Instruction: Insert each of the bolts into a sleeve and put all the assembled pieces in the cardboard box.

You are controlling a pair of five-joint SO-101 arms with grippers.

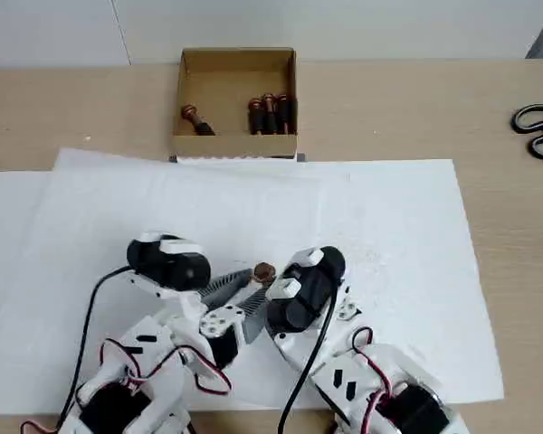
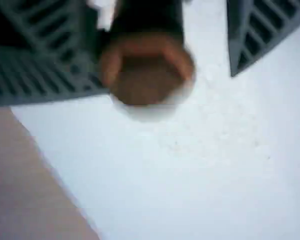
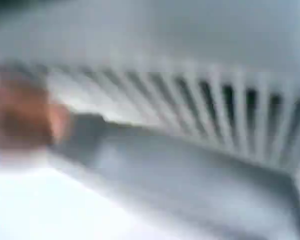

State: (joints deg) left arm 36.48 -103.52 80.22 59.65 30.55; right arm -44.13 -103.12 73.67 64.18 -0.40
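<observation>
Left tool (image 2: 169,82) astride copper bolt (image 2: 146,70), over white paper (image 2: 200,175).

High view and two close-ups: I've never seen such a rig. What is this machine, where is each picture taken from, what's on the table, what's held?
These are two small robot arms, one and another, side by side at a wooden table. The high view looks down from a fixed camera; each close-up comes from a camera on an arm's wrist. A white paper sheet covers the middle. Behind it stands a cardboard box holding four dark pieces with brown heads: one apart, three together. Scissors lie at the table's edge. Where the arms meet is a brown bolt head, seen large in the left wrist view; which arm grips it I cannot tell.
</observation>
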